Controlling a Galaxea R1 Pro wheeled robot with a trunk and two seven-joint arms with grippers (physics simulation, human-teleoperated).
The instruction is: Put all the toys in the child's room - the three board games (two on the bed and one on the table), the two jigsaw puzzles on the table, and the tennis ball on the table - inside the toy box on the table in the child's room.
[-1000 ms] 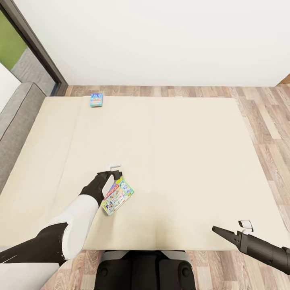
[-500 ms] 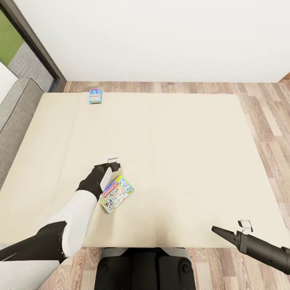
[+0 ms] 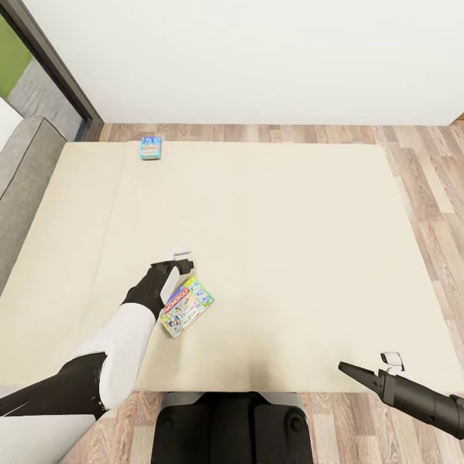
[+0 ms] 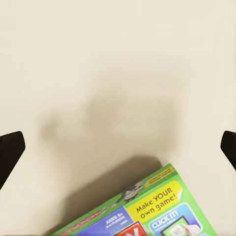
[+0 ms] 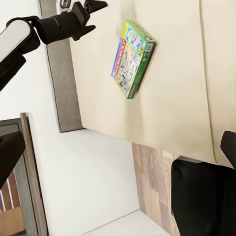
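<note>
A white and green Monopoly board game (image 3: 187, 306) lies flat on the bed (image 3: 290, 245), towards its near side. My left gripper (image 3: 180, 259) hovers just beyond the box's far corner, open and holding nothing. In the left wrist view its dark fingertips (image 4: 10, 152) stand far apart over bare mattress, with the box's corner (image 4: 147, 211) at the edge of the picture. A smaller blue board game (image 3: 150, 147) rests at the far edge of the bed. My right gripper (image 3: 351, 370) is open over the near right edge, and its view takes in the Monopoly box (image 5: 132, 56) and the left gripper (image 5: 91, 7).
A low grey headboard (image 3: 26, 167) runs along the bed's left side, with a dark door frame (image 3: 58, 71) behind it. Wooden floor (image 3: 425, 193) lies to the right and beyond the bed, under a white wall. My base (image 3: 232, 425) stands against the bed's near edge.
The whole head view has shifted slightly. My left gripper has drawn a little away from the Monopoly box toward the far side. The right arm has stayed put.
</note>
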